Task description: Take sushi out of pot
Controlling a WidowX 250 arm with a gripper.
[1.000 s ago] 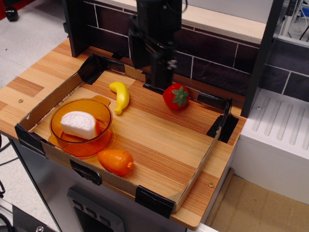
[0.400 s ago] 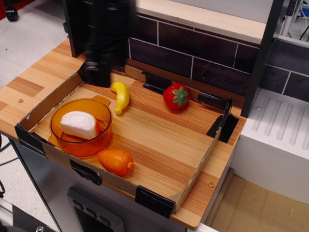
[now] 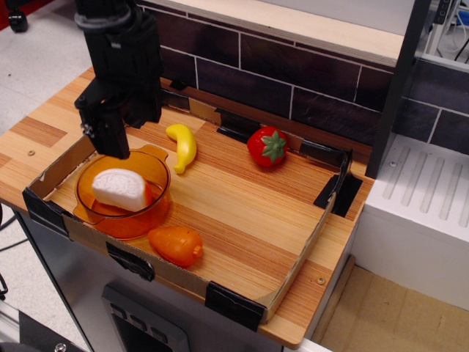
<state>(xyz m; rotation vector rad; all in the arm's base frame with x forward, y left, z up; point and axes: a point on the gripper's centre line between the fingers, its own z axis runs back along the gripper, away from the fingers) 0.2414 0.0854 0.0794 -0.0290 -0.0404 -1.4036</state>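
Wooden table [image 3: 242, 213] below me. My gripper [image 3: 110, 143] hangs over the pot [image 3: 124, 192]; it's open. The sushi [image 3: 121, 188] sits inside, just below. I should drop straight down, slowly.

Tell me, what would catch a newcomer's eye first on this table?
Probably the big black gripper hanging over the far rim of the orange pot at the tray's left end, with the white sushi lying inside. Next, the bright toys: a red strawberry near the back, a yellow banana beside the pot, and a carrot in front.
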